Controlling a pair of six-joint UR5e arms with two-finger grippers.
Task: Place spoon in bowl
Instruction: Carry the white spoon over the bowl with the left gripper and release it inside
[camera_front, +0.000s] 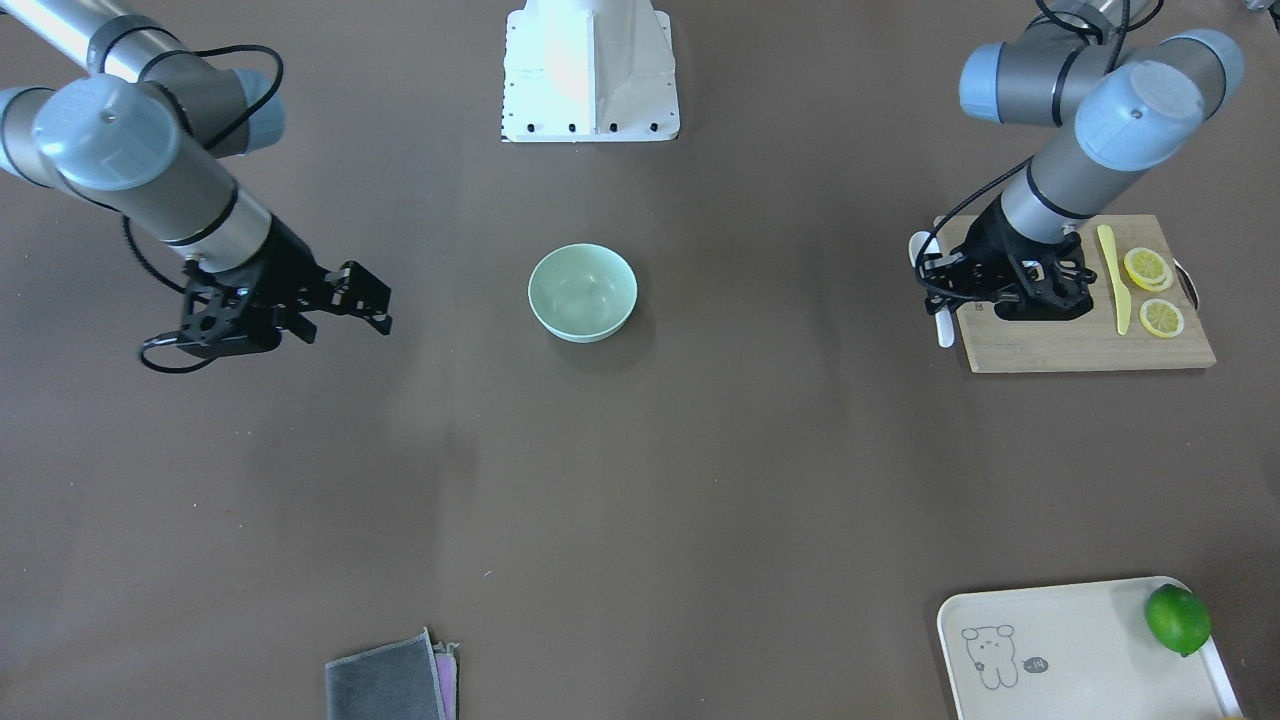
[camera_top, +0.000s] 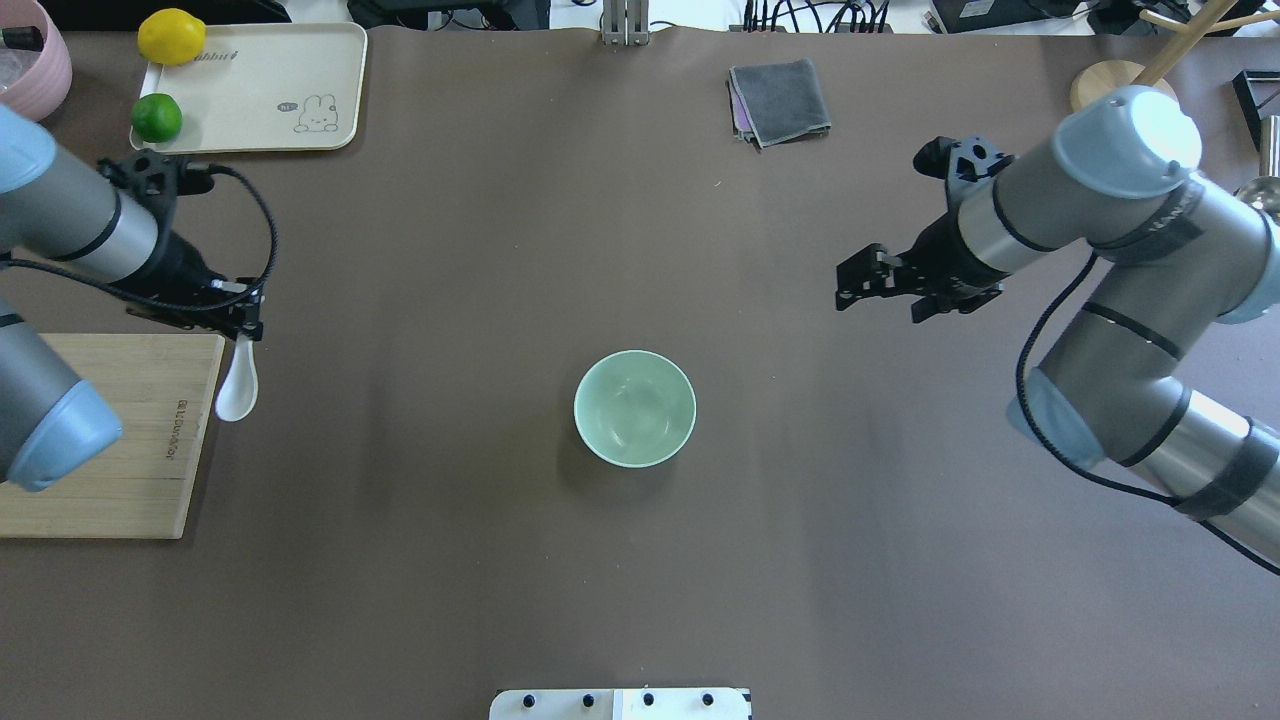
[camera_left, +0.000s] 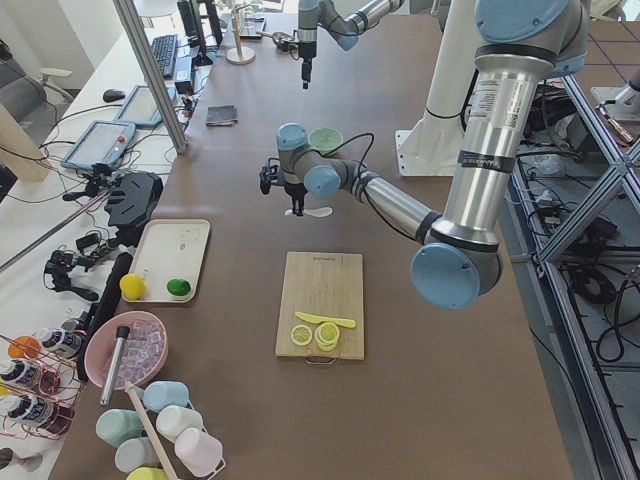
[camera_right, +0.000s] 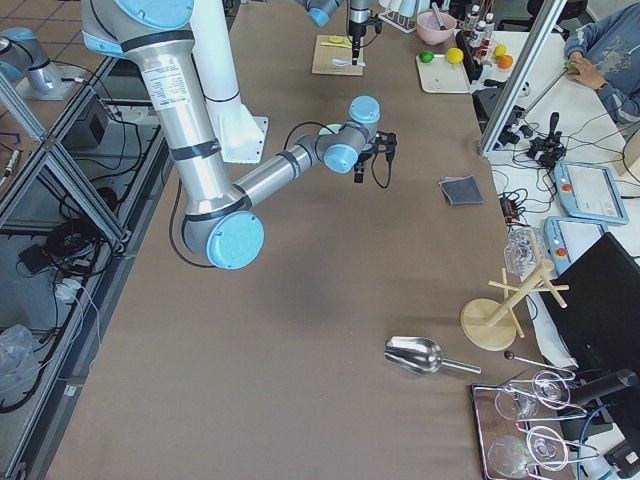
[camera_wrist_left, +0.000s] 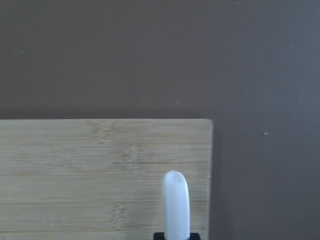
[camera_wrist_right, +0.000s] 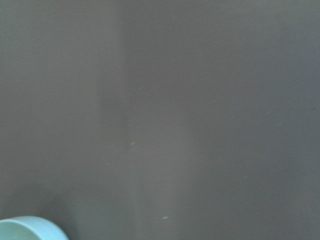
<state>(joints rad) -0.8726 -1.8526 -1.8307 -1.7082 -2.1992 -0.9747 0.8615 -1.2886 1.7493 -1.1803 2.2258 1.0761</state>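
Observation:
The white spoon (camera_top: 238, 385) is held by its handle in my left gripper (camera_top: 245, 325), right at the edge of the wooden cutting board (camera_top: 110, 440). Its scoop (camera_front: 918, 248) points toward the robot, and its handle end shows in the left wrist view (camera_wrist_left: 176, 205) over the board's corner. I cannot tell how high it hangs. The mint-green bowl (camera_top: 634, 407) stands empty at the table's middle (camera_front: 582, 292), far from the spoon. My right gripper (camera_top: 850, 285) is open and empty, above the table to the bowl's right and beyond it. The bowl's rim shows in the right wrist view (camera_wrist_right: 25, 230).
On the cutting board (camera_front: 1085, 340) lie a yellow plastic knife (camera_front: 1112, 280) and lemon slices (camera_front: 1148, 268). A cream tray (camera_top: 260, 90) with a lemon (camera_top: 171, 37) and a lime (camera_top: 157, 117) is at the far left. A folded grey cloth (camera_top: 780, 100) lies at the far edge.

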